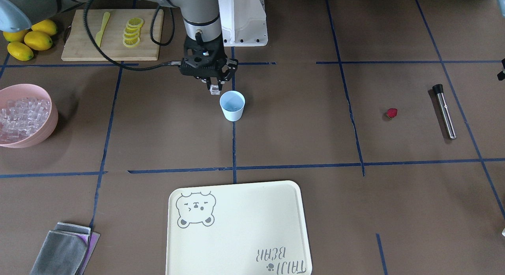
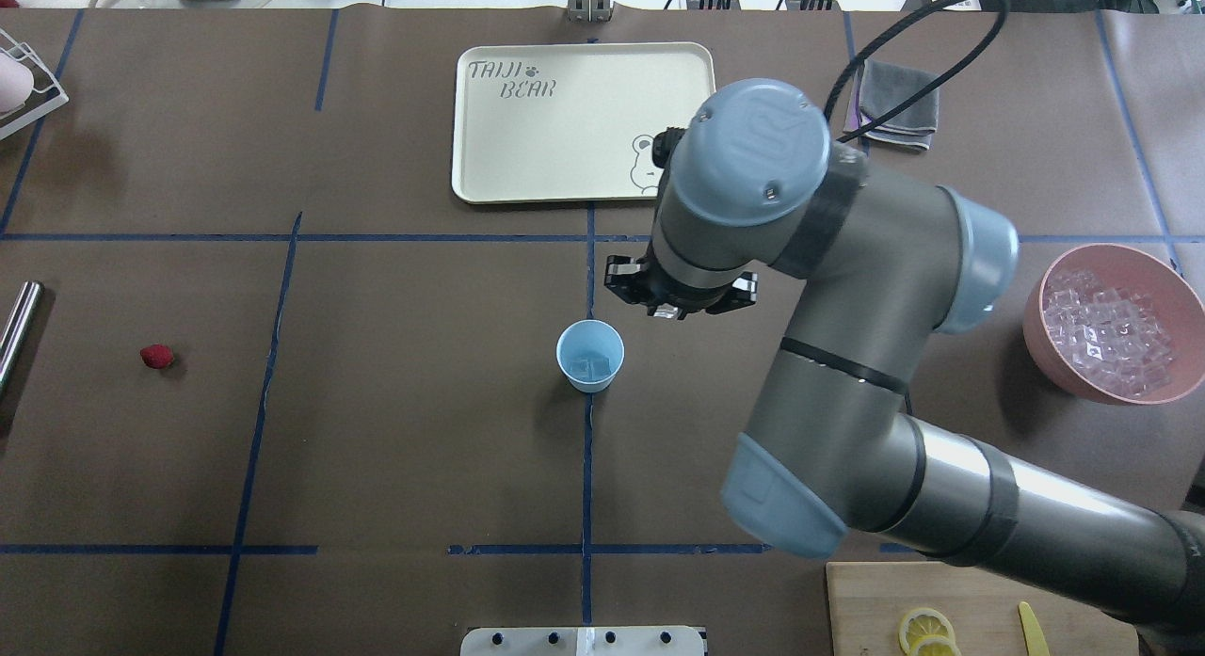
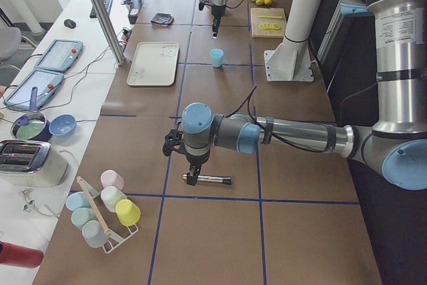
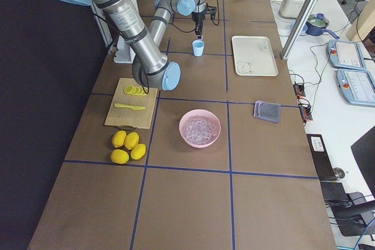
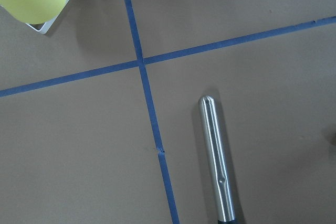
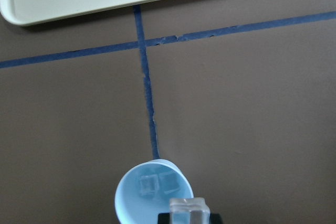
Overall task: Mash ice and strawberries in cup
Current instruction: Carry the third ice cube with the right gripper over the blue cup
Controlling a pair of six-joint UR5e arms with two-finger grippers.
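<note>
— Where is the small light blue plastic cup [image 1: 232,105]?
— Upright at the middle of the bench, on a blue tape line, with two clear ice cubes [image 6: 157,183] on its bottom.
— And the right gripper [image 1: 214,86]?
— Raised just beside the cup's rim, on the side toward the bench's right end. Its jaws are narrow, pinching one more clear glassy cube [image 6: 188,208].
— The small red strawberry [image 1: 391,113]?
— Lying alone toward the bench's left end, well apart from the cup, near a slim steel rod with a black end [image 1: 446,111].
— The left gripper [image 3: 192,178]?
— It hangs above that rod. I cannot tell whether its jaws are wide or narrow.
— Any other ice?
— A heap of clear cubes [image 1: 21,113] in the round pink bowl [image 1: 50,123] at the right end.
</note>
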